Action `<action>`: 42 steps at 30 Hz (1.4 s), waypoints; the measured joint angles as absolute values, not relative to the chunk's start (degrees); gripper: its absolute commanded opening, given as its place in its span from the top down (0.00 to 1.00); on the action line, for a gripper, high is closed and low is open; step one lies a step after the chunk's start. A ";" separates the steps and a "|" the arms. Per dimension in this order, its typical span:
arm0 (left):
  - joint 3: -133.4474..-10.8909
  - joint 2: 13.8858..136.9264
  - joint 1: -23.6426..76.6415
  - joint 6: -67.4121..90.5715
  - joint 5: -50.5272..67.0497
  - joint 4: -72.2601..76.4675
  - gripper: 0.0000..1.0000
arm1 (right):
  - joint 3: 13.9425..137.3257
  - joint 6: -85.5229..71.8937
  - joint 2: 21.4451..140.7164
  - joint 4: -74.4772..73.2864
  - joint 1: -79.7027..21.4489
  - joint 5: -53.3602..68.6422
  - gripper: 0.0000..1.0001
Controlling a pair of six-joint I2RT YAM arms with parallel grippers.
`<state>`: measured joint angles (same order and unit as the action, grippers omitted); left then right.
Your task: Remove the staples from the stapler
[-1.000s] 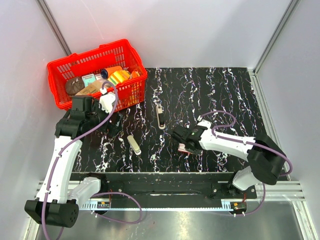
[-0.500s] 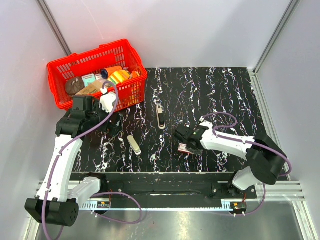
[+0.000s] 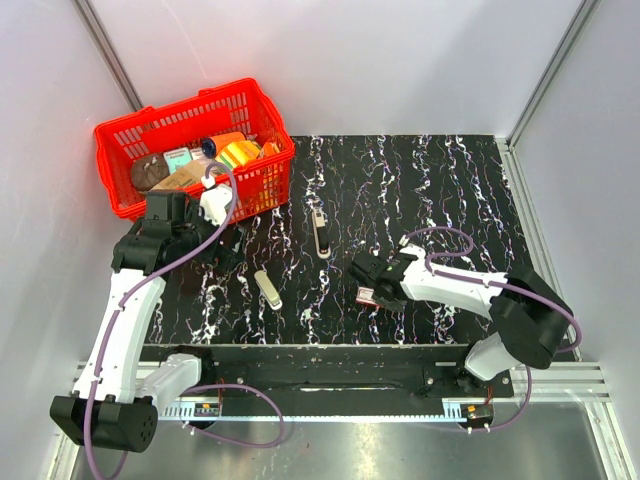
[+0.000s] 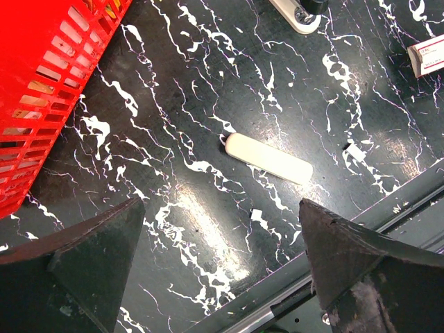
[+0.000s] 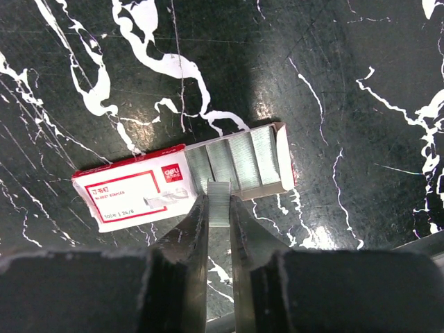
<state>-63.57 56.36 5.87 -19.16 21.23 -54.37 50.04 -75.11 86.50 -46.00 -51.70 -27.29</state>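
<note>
The stapler (image 3: pixel 320 235), a slim black bar with a pale top piece, lies on the black marbled table's middle; its end shows at the top of the left wrist view (image 4: pixel 297 17). My right gripper (image 3: pixel 368 283) is shut on a short strip of staples (image 5: pixel 219 201), held at the open tray of a red-and-white staple box (image 5: pixel 135 191) that holds more strips. My left gripper (image 3: pixel 218 248) is open and empty beside the basket, its fingers (image 4: pixel 83 263) wide apart above the table.
A pale cream bar (image 3: pixel 268 289) lies left of the staple box, also in the left wrist view (image 4: pixel 269 158). A red basket (image 3: pixel 120 195) with several items stands at the back left. The table's front rail (image 4: pixel 388 208) runs close below the left gripper.
My right gripper has edged slightly towards the near right with the staple strip. The left arm and the stapler have not moved.
</note>
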 measured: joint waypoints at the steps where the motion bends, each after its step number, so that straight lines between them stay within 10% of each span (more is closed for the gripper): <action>1: -63.57 56.36 5.87 -19.16 21.23 -54.37 0.01 | 49.91 -75.11 86.56 -46.00 -51.68 -27.29 1.00; 42: -63.20 56.31 5.87 -19.29 21.26 -54.39 0.01 | 49.10 -73.30 87.88 -44.29 -50.61 -26.76 0.77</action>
<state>-63.20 56.31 5.87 -19.29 21.26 -54.39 49.10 -73.30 87.88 -44.29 -50.61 -26.76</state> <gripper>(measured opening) 0.988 0.191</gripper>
